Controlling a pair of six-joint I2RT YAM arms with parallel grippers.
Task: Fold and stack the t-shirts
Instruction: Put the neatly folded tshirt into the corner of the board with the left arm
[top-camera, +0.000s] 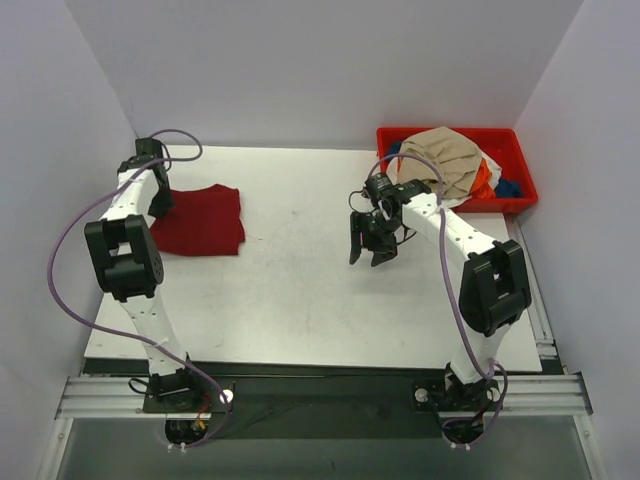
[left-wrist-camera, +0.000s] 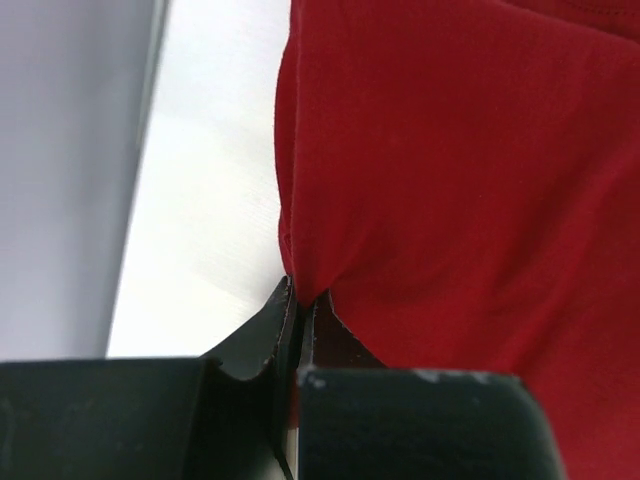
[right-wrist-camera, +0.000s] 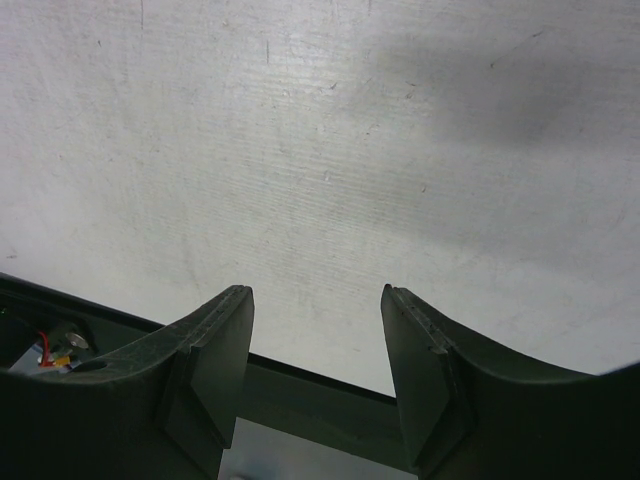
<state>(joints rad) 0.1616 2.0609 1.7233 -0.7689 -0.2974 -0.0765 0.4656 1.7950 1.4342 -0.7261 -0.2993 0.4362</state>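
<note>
Dark red t-shirt (top-camera: 205, 221) lying at the table's (top-camera: 300, 290) left.
Above: other t-shirts (top-camera: 447, 160) are filling a red bin (top-camera: 522, 170) (far right). Left wrist — left gripper (left-wrist-camera: 298, 300) is clamping the shirt's edge. Right wrist — right gripper (right-wrist-camera: 317, 312) is hovering spread, empty.

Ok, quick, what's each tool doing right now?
Left tool: closed, pinching the dark red t-shirt by its edge.
Right tool: open, holding nothing.
</note>
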